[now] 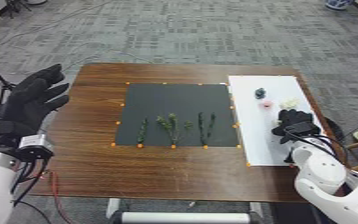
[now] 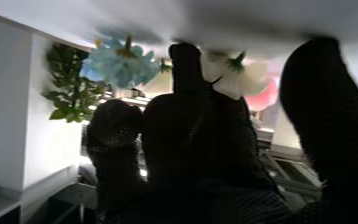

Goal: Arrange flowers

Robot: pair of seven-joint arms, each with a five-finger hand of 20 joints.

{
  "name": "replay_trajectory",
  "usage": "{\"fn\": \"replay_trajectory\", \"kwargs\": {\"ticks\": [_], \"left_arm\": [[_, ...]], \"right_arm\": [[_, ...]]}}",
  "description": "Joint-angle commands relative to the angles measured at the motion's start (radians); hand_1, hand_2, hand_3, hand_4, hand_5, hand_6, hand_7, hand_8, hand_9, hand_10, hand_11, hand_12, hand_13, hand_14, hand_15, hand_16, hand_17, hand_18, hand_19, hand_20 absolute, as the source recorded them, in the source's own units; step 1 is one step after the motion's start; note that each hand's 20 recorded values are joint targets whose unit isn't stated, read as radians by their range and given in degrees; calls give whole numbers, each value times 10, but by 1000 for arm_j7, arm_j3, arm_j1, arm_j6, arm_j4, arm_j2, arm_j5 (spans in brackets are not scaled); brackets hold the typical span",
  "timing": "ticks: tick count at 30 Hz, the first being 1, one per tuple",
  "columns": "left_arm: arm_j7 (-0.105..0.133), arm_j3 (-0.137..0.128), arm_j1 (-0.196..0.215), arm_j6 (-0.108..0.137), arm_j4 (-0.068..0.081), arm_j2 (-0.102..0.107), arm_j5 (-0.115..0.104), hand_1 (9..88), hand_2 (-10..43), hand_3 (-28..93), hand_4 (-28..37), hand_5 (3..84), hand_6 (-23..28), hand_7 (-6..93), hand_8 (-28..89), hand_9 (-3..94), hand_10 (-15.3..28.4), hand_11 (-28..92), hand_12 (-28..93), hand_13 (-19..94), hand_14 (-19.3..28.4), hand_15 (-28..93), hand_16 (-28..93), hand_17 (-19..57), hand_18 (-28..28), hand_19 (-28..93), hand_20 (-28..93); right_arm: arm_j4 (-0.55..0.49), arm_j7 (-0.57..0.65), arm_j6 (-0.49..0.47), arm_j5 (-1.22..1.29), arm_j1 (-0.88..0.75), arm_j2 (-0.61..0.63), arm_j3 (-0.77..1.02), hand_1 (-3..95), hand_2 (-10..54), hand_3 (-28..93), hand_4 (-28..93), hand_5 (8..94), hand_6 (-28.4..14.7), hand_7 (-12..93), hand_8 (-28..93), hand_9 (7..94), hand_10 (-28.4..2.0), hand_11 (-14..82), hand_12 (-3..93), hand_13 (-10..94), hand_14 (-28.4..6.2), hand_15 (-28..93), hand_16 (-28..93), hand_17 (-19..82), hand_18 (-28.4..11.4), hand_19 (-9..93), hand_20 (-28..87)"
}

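in the head view, the right hand [image 1: 296, 122] is low over the white sheet [image 1: 266, 145] on the brown bench [image 1: 158, 175]. just beyond it is a cream flower [image 1: 289, 103], loose and ruffled; to the left of that, still near the hand, is a small, rounded pink flower [image 1: 266, 104]. farther ahead of the hand, past the pink one, lies a dark blue-green flower [image 1: 260, 93], compact and deep in tone. well to the left of the same hand, a dark grey mat [image 1: 171, 100] carries green stems: a slim leafy stem [image 1: 143, 131], a branching stem [image 1: 169, 125] with fuzzy-looking tips, and, nearest the hand, a pair of thin, dark stems [image 1: 206, 131]. the left hand [image 1: 33, 100] is released and empty, its fingers loosely extended beside the bench, well apart from the stems.

in the right wrist view, the right hand has its fingers straight and the thumb spread away, partly open and closing. past the fingers, on the side away from the thumb, is a pale blue flower [image 2: 127, 65] with layered petals, and farther out a sprig of green leaves [image 2: 69, 82], small and dense. white petals [image 2: 230, 77] show between fingers and thumb, with a soft pink bloom [image 2: 262, 97] near the thumb.
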Motion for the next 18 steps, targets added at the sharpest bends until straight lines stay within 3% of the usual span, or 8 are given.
{"fn": "replay_trajectory", "kwargs": {"ticks": [1, 3, 4, 6, 11, 18], "left_arm": [[-8, 4, -1, -3, -1, -2, 2, 253, -23, 698, -277, 231, 13, 203, -100, 162, 90, 217, 197, 75, 123, 431, -45, -109, 191, 389, 116], [-7, 2, -3, -4, -1, 1, 1, 252, -23, 699, -276, 231, 13, 203, -100, 162, 90, 218, 198, 74, 124, 431, -45, -109, 191, 389, 116], [-8, -2, -2, -5, -2, 2, 1, 253, -23, 698, -276, 231, 13, 203, -100, 161, 90, 218, 198, 74, 124, 431, -45, -109, 191, 389, 116], [-8, -8, -2, -1, -3, 9, 0, 253, -23, 698, -276, 231, 14, 202, -100, 162, 90, 217, 198, 75, 124, 432, -45, -109, 191, 389, 115], [-19, -21, -23, -3, 2, 47, -5, 253, -23, 698, -276, 232, 14, 202, -99, 162, 90, 219, 198, 75, 124, 432, -45, -109, 191, 389, 115], [-53, 27, -129, -44, 40, 126, -14, 254, -22, 696, -275, 232, 14, 201, -99, 161, 90, 219, 196, 75, 124, 432, -46, -109, 190, 388, 115]], "right_arm": [[89, -8, 188, -58, 69, -23, -132, 401, -95, 803, -283, 598, 19, 323, -81, 672, -75, 256, 276, 659, -66, 838, 336, 380, -199, 917, 552], [99, 1, 265, -82, 92, -24, -169, 478, -95, 768, -282, 645, 31, 387, -10, 771, -43, 146, 402, 693, -58, 830, 344, 405, -198, 929, 551], [97, -13, 291, -84, 90, -23, -166, 498, -95, 772, -282, 671, 35, 401, 2, 802, -39, 139, 427, 705, -56, 828, 346, 417, -198, 931, 557], [74, -39, 316, -69, 94, -22, -159, 517, -95, 791, -283, 716, 40, 420, 17, 845, -36, 152, 463, 726, -53, 828, 350, 438, -200, 932, 573], [-2, -88, 397, -63, 197, -47, -231, 508, -95, 822, -283, 746, 37, 417, 6, 859, -43, 162, 477, 734, -53, 828, 357, 444, -201, 932, 588], [-46, -189, 418, -11, 414, -150, -398, 505, -95, 832, -282, 767, 38, 403, -17, 867, -49, 160, 482, 733, -55, 826, 363, 444, -202, 932, 593]]}}
